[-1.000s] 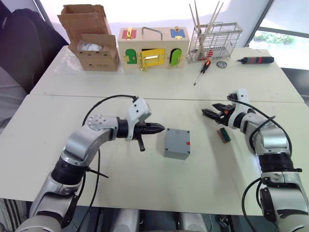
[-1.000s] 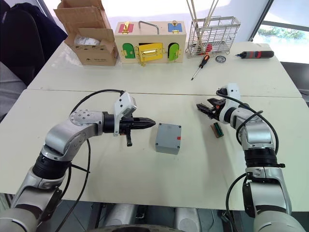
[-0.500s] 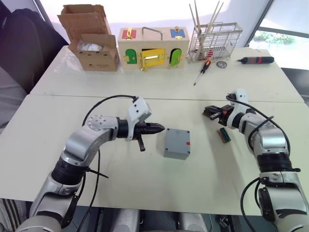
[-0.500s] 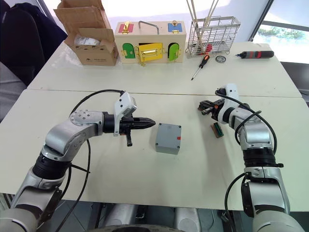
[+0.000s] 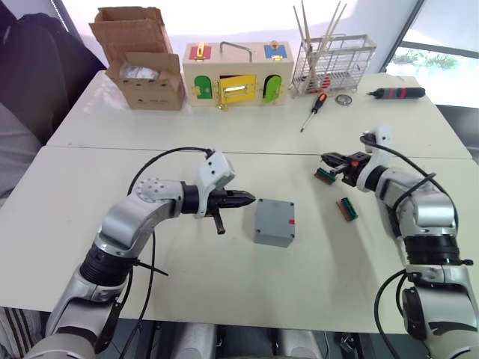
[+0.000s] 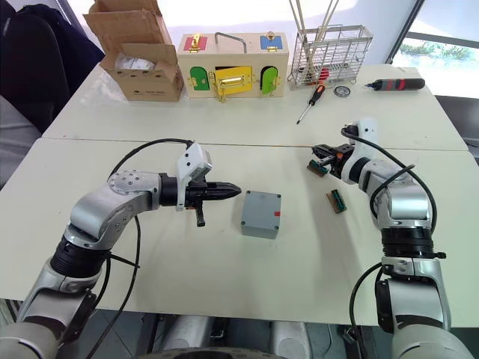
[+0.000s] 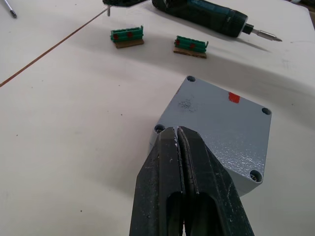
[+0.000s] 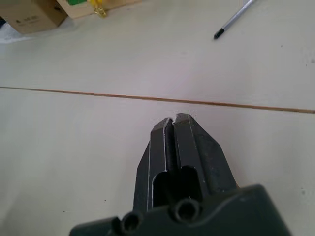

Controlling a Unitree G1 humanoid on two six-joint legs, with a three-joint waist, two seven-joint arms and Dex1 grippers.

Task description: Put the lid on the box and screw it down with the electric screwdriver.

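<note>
1. Both of my grippers have their fingers pressed together with nothing between them: the left gripper (image 5: pixel 247 199) and the right gripper (image 6: pixel 320 153).
2. Just ahead of my left fingertips sits the box (image 5: pixel 274 222), close but not touching; the lid (image 7: pixel 224 127) already lies flat on top of it, corner holes visible and a small red mark facing up.
3. My left wrist view shows the box turned so one corner points toward my jaws.
4. Beyond the box in that view lies the electric screwdriver (image 7: pixel 202 16) on its side, long axis running across my line of sight, metal bit pointing away from the two green terminal blocks (image 7: pixel 127 36).
5. One block (image 5: pixel 346 209) lies on the white table (image 5: pixel 187 277), below my right jaws; another sits just under them.
</note>
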